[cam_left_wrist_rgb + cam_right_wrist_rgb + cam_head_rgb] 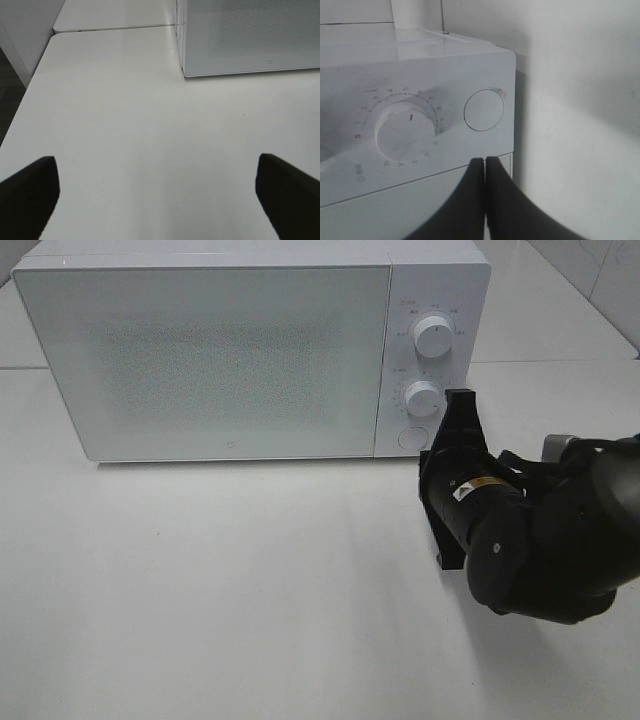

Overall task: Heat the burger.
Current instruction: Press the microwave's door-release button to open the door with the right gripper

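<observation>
The right gripper (485, 167), closed tight, is pointed at the microwave's (440, 275) panel — its round button (484, 110) lies just ahead of the tips. The burger is seen nowhere — the door (200, 355) is shut. The left gripper (157, 192), spread wide, is farther off.

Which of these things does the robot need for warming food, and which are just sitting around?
For the job: microwave, its lower knob, round button, shut right tool beside them.
Just there: table, open left tool above it. No burger visible.
</observation>
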Available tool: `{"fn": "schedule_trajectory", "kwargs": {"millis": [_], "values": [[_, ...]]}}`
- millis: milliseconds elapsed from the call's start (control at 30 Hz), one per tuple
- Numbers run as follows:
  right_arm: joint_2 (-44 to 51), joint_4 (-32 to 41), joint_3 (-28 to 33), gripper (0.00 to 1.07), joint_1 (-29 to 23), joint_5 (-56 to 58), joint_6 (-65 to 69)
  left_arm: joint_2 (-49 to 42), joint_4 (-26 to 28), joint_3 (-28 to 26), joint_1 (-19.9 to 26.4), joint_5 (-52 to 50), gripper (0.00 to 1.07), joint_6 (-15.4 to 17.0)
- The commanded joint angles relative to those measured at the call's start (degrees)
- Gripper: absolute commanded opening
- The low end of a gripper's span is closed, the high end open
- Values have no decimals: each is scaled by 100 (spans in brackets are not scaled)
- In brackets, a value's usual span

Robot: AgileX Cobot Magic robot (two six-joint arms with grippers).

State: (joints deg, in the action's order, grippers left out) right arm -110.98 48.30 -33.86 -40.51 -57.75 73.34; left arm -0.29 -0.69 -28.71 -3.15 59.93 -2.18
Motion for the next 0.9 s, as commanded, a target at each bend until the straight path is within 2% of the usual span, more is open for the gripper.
{"fn": "schedule_trajectory", "kwargs": {"millis": [33,200,467,900], "values": [[-143,69,-241,0,23,-11,23,-120,11,17,23,-46,100,0],[-550,292,-779,0,201,40,17,-120,11,17,23,-46,100,0],[-877,275,-1312,0,424,384,-46,-120,11,17,23,-46,100,0],[-1226,304,-1736,0,693,579,-160,-120,11,17,23,-46,100,0]]}}
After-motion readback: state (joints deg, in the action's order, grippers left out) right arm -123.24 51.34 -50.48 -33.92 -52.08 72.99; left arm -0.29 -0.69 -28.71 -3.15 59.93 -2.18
